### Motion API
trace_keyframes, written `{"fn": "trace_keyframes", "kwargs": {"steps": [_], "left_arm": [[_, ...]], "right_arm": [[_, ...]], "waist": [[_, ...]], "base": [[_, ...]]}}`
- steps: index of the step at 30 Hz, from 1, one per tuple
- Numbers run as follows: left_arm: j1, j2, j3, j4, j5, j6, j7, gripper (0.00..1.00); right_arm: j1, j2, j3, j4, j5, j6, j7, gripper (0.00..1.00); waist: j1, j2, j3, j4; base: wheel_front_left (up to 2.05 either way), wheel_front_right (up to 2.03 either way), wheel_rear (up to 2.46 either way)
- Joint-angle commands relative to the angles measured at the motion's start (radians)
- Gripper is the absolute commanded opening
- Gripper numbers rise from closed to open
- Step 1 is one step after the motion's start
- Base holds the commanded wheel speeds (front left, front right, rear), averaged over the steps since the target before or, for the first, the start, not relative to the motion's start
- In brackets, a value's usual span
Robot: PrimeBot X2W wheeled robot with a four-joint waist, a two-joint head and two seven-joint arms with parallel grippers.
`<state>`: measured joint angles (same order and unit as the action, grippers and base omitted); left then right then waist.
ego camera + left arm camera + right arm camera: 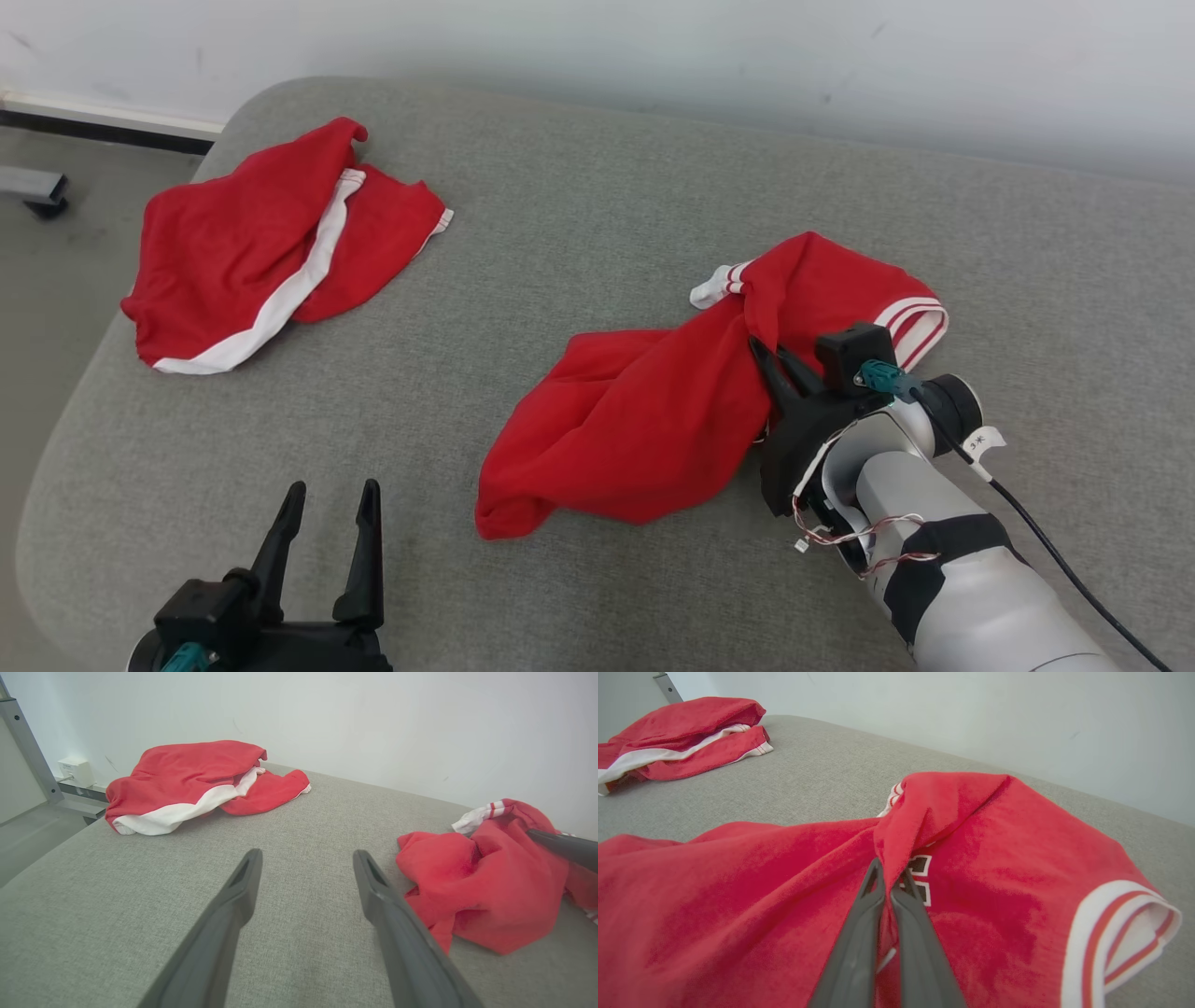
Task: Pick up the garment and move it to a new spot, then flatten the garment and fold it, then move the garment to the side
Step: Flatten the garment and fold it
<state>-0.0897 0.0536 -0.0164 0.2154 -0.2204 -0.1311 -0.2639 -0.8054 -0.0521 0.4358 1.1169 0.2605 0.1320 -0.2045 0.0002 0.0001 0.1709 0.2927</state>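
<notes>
The right gripper (770, 359) pinches a fold of the red garment (644, 420), bunched up at 4 o'clock on the gray pad (579, 187). The left gripper (333, 490) sits at 7 o'clock, fingers apart.

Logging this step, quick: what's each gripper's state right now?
Left gripper: open, holding nothing.
Right gripper: shut on a fold of the nearer red garment.
</notes>
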Motion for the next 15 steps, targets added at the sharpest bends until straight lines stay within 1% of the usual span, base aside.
{"fn": "trace_keyframes", "kwargs": {"steps": [1,5,7,9,15], "left_arm": [[-0.003,-0.001,0.002,0.001,0.002,0.002,-0.001,1.00],[0.012,-0.001,0.011,-0.001,0.004,0.002,-0.001,1.00],[0.019,-0.001,0.016,-0.001,0.005,0.002,-0.001,1.00],[0.028,-0.002,0.023,-0.002,0.005,0.002,-0.001,1.00],[0.046,-0.002,0.039,-0.003,0.007,0.002,-0.001,1.00]], "right_arm": [[-0.011,-0.001,0.001,-0.002,0.011,-0.003,-0.019,0.00],[0.016,0.001,0.010,-0.035,0.023,-0.003,-0.055,0.00],[0.045,-0.001,0.009,-0.073,0.026,-0.003,-0.060,0.00],[0.082,-0.009,-0.003,-0.161,0.028,-0.003,-0.061,0.00],[0.290,-0.043,-0.059,-0.425,0.028,-0.003,-0.060,0.00]], "waist": [[-0.0002,-0.0001,-0.007,-0.012],[-0.0002,-0.0001,-0.022,-0.053],[-0.0002,-0.0001,-0.030,-0.077],[-0.0002,-0.0001,-0.037,-0.106],[-0.0002,-0.0001,-0.051,-0.191]], "base": [[0.00,0.00,0.00],[0.00,0.00,0.00],[0.00,0.00,0.00],[0.00,0.00,0.00],[0.00,0.00,0.00]]}}
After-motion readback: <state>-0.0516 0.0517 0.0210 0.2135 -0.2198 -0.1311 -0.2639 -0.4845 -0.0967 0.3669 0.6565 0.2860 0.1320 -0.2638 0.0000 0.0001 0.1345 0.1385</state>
